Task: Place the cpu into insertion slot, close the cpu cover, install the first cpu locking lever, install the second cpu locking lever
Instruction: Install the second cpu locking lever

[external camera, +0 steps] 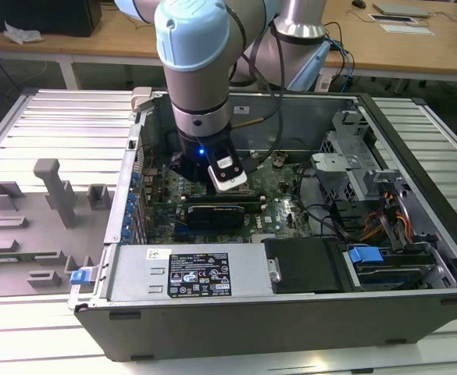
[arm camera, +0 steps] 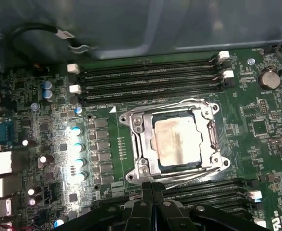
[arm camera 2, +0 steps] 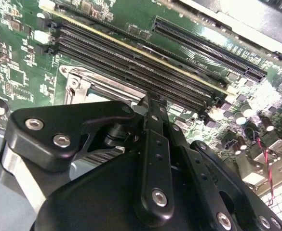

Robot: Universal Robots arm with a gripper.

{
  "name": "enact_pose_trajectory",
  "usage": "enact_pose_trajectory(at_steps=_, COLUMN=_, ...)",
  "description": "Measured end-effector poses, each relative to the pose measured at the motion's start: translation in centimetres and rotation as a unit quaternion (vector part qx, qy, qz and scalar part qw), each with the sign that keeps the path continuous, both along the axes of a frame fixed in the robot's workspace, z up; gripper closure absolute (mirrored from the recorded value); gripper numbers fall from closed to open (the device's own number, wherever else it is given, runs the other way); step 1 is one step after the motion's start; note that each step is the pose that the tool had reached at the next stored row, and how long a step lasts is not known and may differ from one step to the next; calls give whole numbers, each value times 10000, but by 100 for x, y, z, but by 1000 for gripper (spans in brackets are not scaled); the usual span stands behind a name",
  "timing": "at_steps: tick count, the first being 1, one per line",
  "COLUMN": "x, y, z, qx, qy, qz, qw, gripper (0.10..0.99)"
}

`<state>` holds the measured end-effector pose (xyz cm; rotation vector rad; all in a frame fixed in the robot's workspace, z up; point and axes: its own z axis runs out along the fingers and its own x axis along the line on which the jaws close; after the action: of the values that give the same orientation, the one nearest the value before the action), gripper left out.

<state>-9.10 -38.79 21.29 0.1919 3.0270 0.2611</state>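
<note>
The cpu (arm camera: 177, 139), a silvery square chip, lies flat in the insertion slot (arm camera: 131, 119) on the green board. The cpu cover (arm camera: 209, 137), a thin metal frame, is down around it. One wire locking lever (arm camera: 169, 107) runs along the socket's far side and another (arm camera: 191, 172) along the side nearest my fingers. My gripper (arm camera: 153, 186) is shut, its black tips together at the socket's edge and touching or just above that nearer lever. In the second wrist view the gripper (arm camera 2: 149, 102) covers most of the socket, leaving a corner of the rim (arm camera 2: 83, 81) showing.
Long black memory slots (arm camera: 145, 79) flank the socket on both sides. Capacitors (arm camera: 76, 144) stand beside it, with a coin battery (arm camera: 268, 79) further off. The arm reaches down into an open computer case (external camera: 415, 141) with a black card (external camera: 216, 212) and a power supply (external camera: 185, 273).
</note>
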Motion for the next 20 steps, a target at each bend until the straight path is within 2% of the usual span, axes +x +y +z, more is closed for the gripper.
enact_pose_trajectory(at_steps=1, x=-8, y=-29, z=-2, qx=32, qy=-1, qz=23, qw=10000, gripper=980)
enact_pose_trajectory(at_steps=3, x=-12, y=-47, z=-4, qx=121, qy=-2, qz=58, qw=9999, gripper=980)
enact_pose_trajectory(at_steps=5, x=-20, y=-65, z=-14, qx=247, qy=-2, qz=116, qw=9996, gripper=980)
enact_pose_trajectory(at_steps=7, x=-28, y=-72, z=-31, qx=307, qy=-1, qz=158, qw=9994, gripper=980)
enact_pose_trajectory(at_steps=13, x=-33, y=-72, z=-94, qx=390, qy=1, qz=273, qw=9989, gripper=980)
enact_pose_trajectory(at_steps=20, x=-56, y=-16, z=-141, qx=395, qy=5, qz=369, qw=9985, gripper=980)
